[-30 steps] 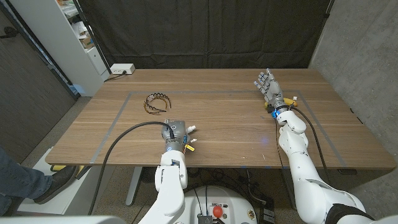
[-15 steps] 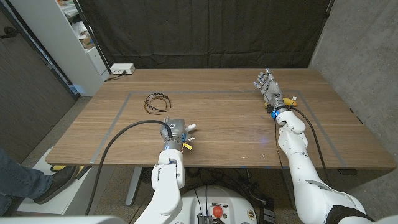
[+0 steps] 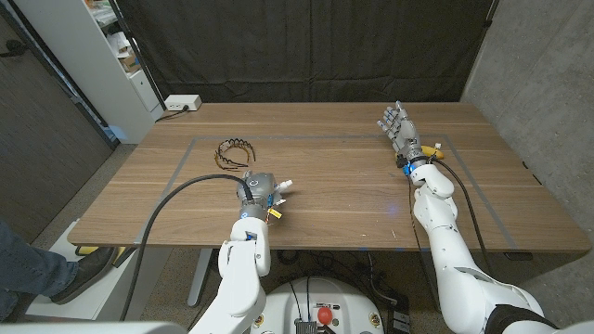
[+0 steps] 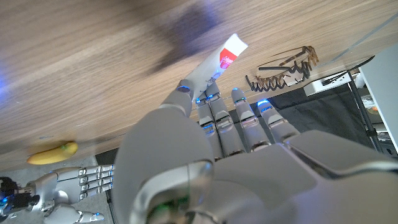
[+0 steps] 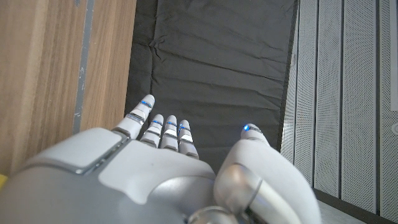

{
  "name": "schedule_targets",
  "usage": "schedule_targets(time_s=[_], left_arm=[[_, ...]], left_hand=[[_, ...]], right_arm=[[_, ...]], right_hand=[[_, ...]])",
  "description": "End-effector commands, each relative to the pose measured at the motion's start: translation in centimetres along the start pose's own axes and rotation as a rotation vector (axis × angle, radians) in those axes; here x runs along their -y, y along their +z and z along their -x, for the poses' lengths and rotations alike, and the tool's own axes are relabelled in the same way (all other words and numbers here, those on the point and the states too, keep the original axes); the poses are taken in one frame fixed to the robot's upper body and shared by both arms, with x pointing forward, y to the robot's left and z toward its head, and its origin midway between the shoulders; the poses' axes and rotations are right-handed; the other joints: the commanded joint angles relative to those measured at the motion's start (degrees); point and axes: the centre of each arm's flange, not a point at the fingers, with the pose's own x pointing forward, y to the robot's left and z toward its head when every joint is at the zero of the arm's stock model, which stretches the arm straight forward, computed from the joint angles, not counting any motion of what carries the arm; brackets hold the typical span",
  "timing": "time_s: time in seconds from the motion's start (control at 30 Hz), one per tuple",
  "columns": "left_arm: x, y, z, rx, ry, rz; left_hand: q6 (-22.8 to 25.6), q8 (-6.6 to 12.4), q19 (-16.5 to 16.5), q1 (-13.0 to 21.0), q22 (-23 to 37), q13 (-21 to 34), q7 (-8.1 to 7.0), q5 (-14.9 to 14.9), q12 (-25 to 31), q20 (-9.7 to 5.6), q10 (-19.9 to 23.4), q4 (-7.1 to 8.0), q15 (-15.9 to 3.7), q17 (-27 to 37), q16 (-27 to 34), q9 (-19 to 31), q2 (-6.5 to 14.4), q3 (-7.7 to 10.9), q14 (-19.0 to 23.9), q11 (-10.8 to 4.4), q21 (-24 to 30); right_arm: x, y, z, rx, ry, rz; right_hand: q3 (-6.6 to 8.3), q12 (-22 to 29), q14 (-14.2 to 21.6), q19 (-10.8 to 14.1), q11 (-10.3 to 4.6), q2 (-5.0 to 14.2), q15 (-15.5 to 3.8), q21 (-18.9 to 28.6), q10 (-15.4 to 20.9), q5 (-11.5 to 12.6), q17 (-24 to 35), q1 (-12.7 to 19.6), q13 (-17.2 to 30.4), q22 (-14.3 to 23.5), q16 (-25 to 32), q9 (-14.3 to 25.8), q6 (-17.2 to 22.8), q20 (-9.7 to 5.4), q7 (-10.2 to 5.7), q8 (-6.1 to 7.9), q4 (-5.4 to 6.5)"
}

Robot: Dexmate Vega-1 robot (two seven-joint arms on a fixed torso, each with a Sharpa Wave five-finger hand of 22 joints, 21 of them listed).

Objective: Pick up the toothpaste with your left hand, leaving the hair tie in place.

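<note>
The grasp looks thin, so the main risk is the small white toothpaste tube with a red end (image 4: 214, 61) slipping or pivoting out as the arm lifts: in the left wrist view it seems pinched only at its lower end, most of its length jutting free toward the upper middle of the frame. A second risk is a stray sweep into the black toothed hair tie (image 3: 234, 152), which lies a little above and left of the hand in the head view, apart from it.

The grey left hand (image 3: 260, 192), left of centre in the head view, has its fingers (image 4: 239, 118) curled around the tube, whose white tip pokes out at the hand's right side; whether it has left the wooden table (image 3: 353, 199) is hard to tell. The right hand (image 3: 397, 127), in the upper right, has fingers apart, grasping nothing.
</note>
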Motion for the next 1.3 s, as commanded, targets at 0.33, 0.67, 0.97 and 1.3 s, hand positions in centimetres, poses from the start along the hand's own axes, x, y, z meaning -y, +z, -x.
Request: schedule_targets(time_s=[0.33, 0.67, 0.97, 1.3], left_arm=[[-2.5, -1.4, -0.5, 0.125, -0.058, 0.15], [-3.0, -1.4, -0.1, 0.122, -0.047, 0.133], [-4.0, -1.8, 0.3, 0.135, -0.038, 0.13], [-5.0, -2.2, 1.0, 0.152, -0.013, 0.122]], left_hand=[[0.3, -0.5, 0.5, 0.9, 0.1, 0.5, 0.38, 0.1, -0.1, -0.1, 0.4, 0.15, -0.07, 0.2, -0.1, 0.3, 0.2, -0.35, 0.7, 0.11, 0.0], [0.3, -0.64, 0.6, 1.1, 0.1, 0.6, 0.38, 0.1, -0.3, 0.01, 0.5, 0.2, -0.02, 0.2, -0.1, 0.3, 0.2, -0.55, 0.9, 0.31, 0.0], [0.4, -0.78, 0.7, 1.3, 0.1, 0.8, 0.51, 0.1, -0.4, 0.11, 0.5, 0.27, 0.04, 0.2, -0.2, 0.3, 0.2, -0.73, 1.0, 0.53, -0.1], [0.5, -0.87, 0.7, 1.4, 0.1, 0.9, 0.65, 0.1, -0.5, 0.18, 0.7, 0.35, 0.11, 0.2, -0.3, 0.4, 0.2, -0.94, 1.0, 0.51, -0.2]], right_arm=[[-0.2, 0.2, -0.2, 0.013, -0.007, -0.001], [-0.1, 0.2, 0.2, 0.015, -0.01, -0.003], [-0.3, 0.2, 0.6, 0.013, -0.01, -0.002], [-0.7, 0.1, 1.0, 0.008, -0.009, 0.001]], right_hand=[[-0.11, 0.3, 0.4, 0.2, -0.04, 0.03, 0.3, -0.1, 0.4, 0.3, 0.2, 0.2, 0.2, 0.3, 0.4, 0.2, 0.5, 0.4, 0.16, 0.36, -0.26], [-0.13, 0.3, 0.4, 0.2, -0.05, 0.07, 0.3, -0.1, 0.5, 0.3, 0.2, 0.2, 0.2, 0.3, 0.4, 0.2, 0.5, 0.41, 0.24, 0.36, -0.34], [-0.17, 0.3, 0.4, 0.2, -0.1, 0.07, 0.3, -0.1, 0.6, 0.3, 0.2, 0.2, 0.2, 0.3, 0.3, 0.2, 0.6, 0.4, 0.21, 0.38, -0.37], [-0.2, 0.2, 0.4, 0.2, -0.1, 0.1, 0.25, -0.1, 0.5, 0.4, 0.2, 0.2, 0.2, 0.3, 0.3, 0.3, 0.6, 0.39, 0.26, 0.37, -0.42]])
